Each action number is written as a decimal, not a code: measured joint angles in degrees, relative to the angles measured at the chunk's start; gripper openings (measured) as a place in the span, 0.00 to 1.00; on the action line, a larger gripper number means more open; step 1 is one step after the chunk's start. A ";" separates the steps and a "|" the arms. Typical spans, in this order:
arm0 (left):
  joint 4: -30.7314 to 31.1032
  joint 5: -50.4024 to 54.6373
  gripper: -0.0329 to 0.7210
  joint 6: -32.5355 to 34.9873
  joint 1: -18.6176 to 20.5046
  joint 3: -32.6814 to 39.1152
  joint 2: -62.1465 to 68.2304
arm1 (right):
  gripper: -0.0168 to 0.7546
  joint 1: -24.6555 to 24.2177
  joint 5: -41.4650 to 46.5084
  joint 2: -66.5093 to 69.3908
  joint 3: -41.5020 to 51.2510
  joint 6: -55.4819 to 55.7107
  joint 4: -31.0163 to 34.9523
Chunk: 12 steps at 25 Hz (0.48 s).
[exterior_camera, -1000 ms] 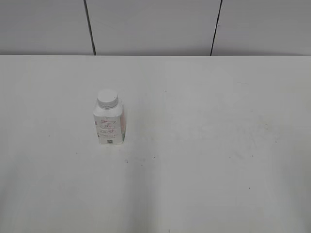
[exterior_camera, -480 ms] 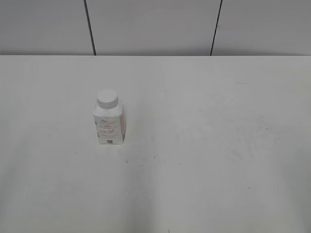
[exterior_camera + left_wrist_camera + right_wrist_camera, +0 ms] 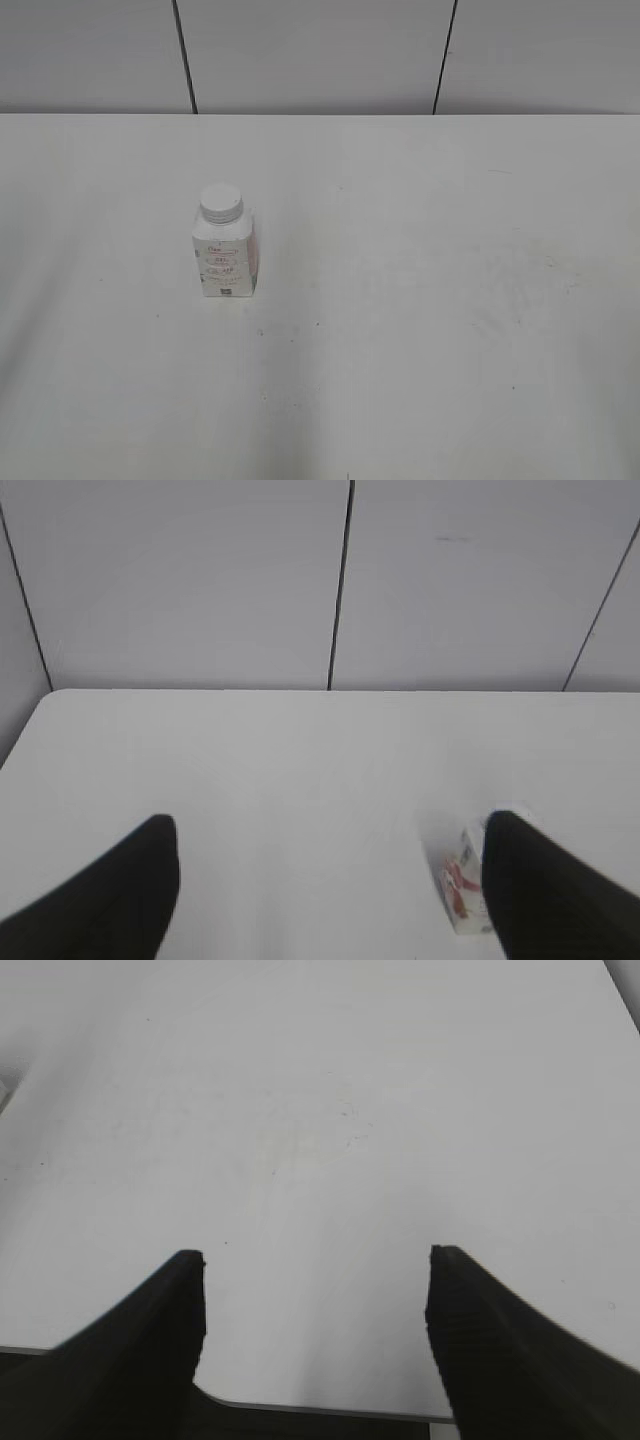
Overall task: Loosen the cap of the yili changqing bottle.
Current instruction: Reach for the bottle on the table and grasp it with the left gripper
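The yili changqing bottle (image 3: 225,258) stands upright on the white table (image 3: 420,300), left of the middle, with its white cap (image 3: 220,204) on its neck. Neither gripper shows in the exterior view. In the left wrist view the left gripper (image 3: 330,845) is open and empty; the bottle (image 3: 463,885) shows partly behind its right finger, farther off. In the right wrist view the right gripper (image 3: 317,1285) is open and empty above the table's near edge; no bottle shows there.
A grey panelled wall (image 3: 320,55) with dark seams stands behind the table's far edge. The table's near edge (image 3: 320,1408) shows in the right wrist view.
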 joint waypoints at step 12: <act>-1.07 -32.04 0.79 3.10 -0.74 10.94 25.69 | 0.73 0.00 -0.01 0.00 0.00 0.00 0.00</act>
